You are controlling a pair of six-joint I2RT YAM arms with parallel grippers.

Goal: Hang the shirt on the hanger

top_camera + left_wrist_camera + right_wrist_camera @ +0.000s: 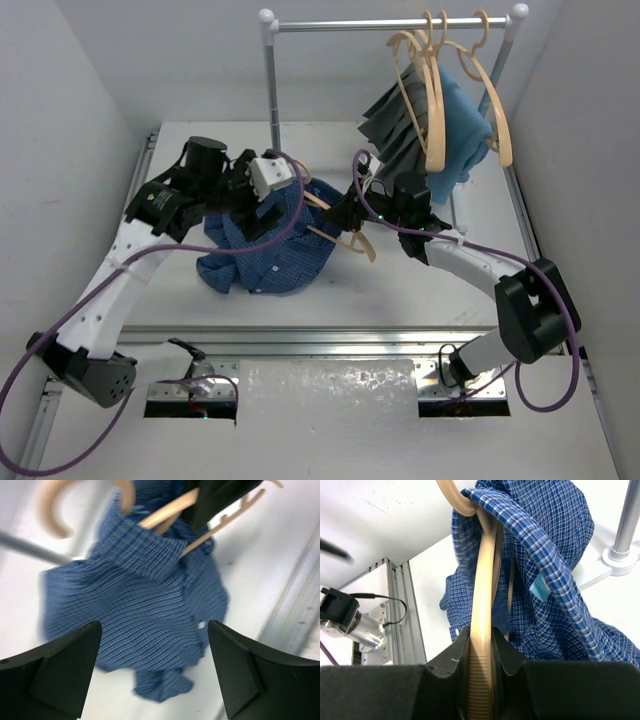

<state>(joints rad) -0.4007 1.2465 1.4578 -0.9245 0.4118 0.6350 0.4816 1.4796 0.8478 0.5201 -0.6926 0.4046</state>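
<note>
The dark blue checked shirt (pixel 262 255) lies bunched on the table, its upper part draped over one arm of a pale wooden hanger (pixel 358 243). My right gripper (pixel 350 212) is shut on the hanger (pixel 482 580), whose arm runs up between its fingers into the shirt (pixel 545 555). My left gripper (pixel 258 212) hovers over the shirt (pixel 145 610) with its fingers (pixel 65 665) spread wide and nothing between them. In the left wrist view the hanger (pixel 165 512) shows at the top, poking out of the collar area.
A clothes rail (pixel 390 22) stands at the back with several empty wooden hangers (pixel 435 90), a grey pleated garment (pixel 395 125) and a light blue cloth (pixel 462 130). Its post base (pixel 622 560) is close to the shirt. Walls enclose both sides.
</note>
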